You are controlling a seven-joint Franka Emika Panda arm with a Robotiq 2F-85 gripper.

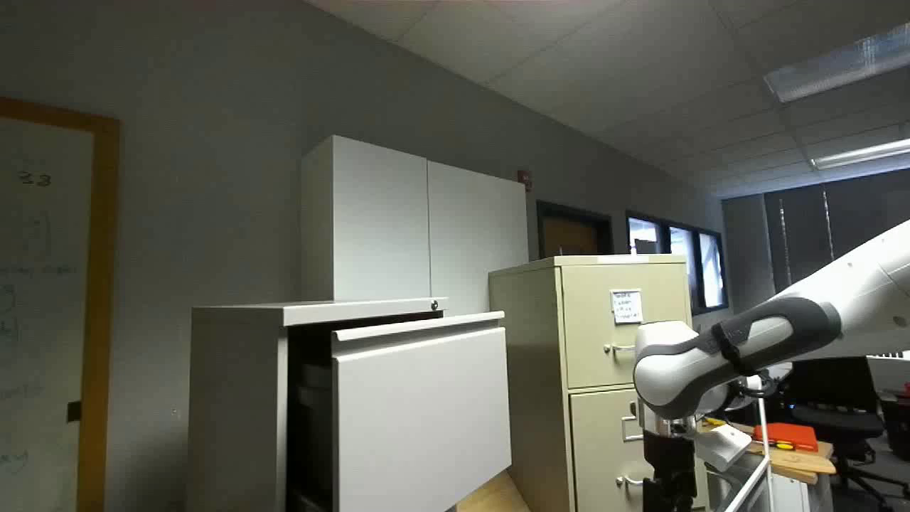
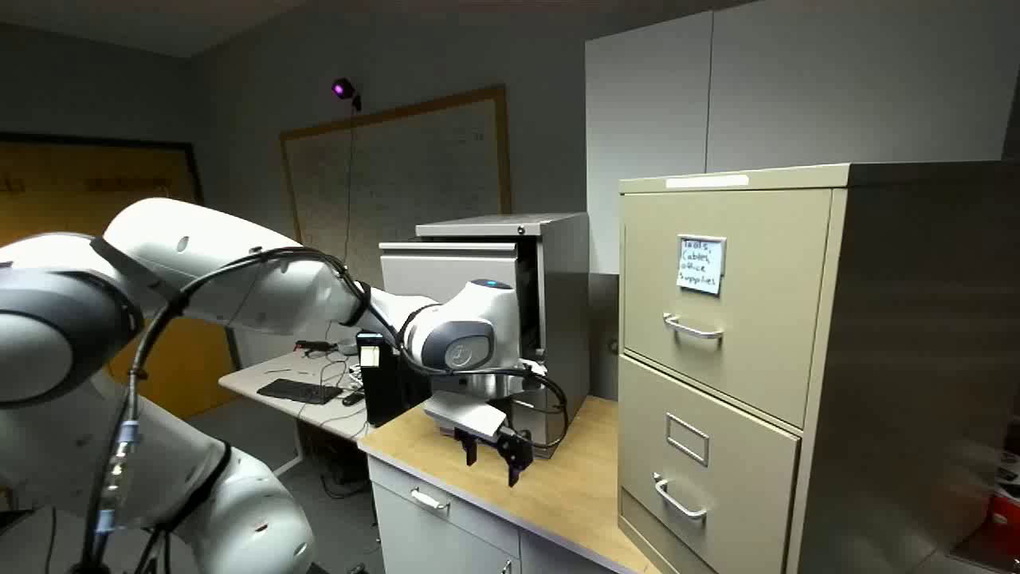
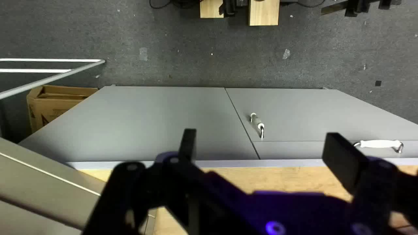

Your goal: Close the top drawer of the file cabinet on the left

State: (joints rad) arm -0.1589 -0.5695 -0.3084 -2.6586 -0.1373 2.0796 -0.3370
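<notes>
The top drawer [image 1: 426,412] is a wide, plain grey-white front standing pulled out of the low file cabinet [image 1: 238,398], with a dark gap behind it. In an exterior view the drawer [image 2: 446,275] and the cabinet [image 2: 566,319] show again, the drawer partly hidden behind my arm. The wrist view does not show the drawer. My gripper [image 2: 492,470] points down over the floor by the wooden countertop, in front of the cabinet and below the drawer's level. Its fingers are spread and empty, as the wrist view [image 3: 261,140] also shows. In an exterior view its fingertips are cut off by the bottom edge.
A taller beige cabinet [image 2: 725,279] with handles stands on the countertop [image 2: 558,478] beside the file cabinet; its corner [image 3: 49,195] shows in the wrist view. A white cupboard [image 1: 426,227] is behind. A desk [image 2: 299,391] and a black computer tower [image 2: 390,383] stand on the far side.
</notes>
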